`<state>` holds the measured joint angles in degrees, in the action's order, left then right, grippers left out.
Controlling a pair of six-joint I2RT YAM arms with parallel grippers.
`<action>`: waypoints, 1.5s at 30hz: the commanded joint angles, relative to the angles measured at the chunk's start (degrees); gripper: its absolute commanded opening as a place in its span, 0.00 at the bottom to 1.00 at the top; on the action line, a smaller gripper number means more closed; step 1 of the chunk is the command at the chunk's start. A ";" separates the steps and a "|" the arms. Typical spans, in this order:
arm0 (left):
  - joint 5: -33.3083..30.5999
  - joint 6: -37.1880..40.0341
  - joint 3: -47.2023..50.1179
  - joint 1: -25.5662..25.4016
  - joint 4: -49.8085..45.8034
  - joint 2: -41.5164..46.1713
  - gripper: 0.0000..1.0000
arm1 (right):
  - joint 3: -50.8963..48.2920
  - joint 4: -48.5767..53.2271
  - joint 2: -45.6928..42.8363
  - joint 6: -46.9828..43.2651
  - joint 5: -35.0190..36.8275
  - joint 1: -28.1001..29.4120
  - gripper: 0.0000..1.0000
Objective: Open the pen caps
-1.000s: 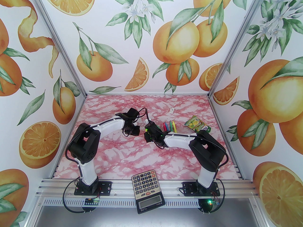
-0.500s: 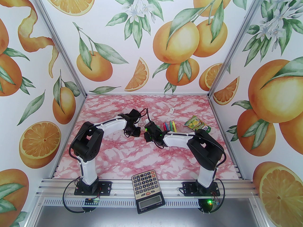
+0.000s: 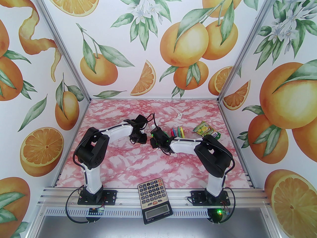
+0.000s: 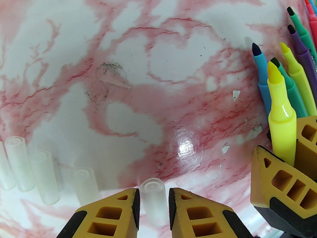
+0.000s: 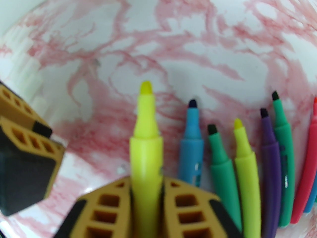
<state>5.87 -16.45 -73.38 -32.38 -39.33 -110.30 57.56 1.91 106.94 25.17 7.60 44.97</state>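
The right gripper (image 5: 146,190) is clamping the yellow pen (image 5: 146,137). The left gripper (image 4: 153,198), slightly parted, is straddling a clear cap (image 4: 151,187). The other pens (image 5: 220,162) are showing bare tips, so the task is probably nearing completion.

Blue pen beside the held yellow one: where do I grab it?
Grip the blue pen on its straight barrel, below the tapered neck, from above, squeezing across its width. Bare table lies on one side; the neighbouring green pen crowds the other.

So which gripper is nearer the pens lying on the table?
Right. The right gripper sits just beside the pens; the left gripper is farther left, by the clear caps.
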 commanded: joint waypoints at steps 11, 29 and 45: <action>-0.77 1.61 -0.91 -0.52 -0.40 4.45 0.30 | 0.98 2.21 1.29 -0.65 1.39 -0.05 0.23; 8.84 -0.67 14.32 12.08 10.23 24.08 0.40 | 0.23 2.63 -1.32 -1.39 1.46 -0.03 0.28; -8.71 5.81 27.45 23.06 22.10 38.53 0.79 | -1.81 2.42 -16.80 -10.44 4.67 -1.51 0.52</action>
<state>2.90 -13.93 -47.64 -10.85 -22.98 -73.69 56.05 3.29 93.78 18.31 9.32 44.66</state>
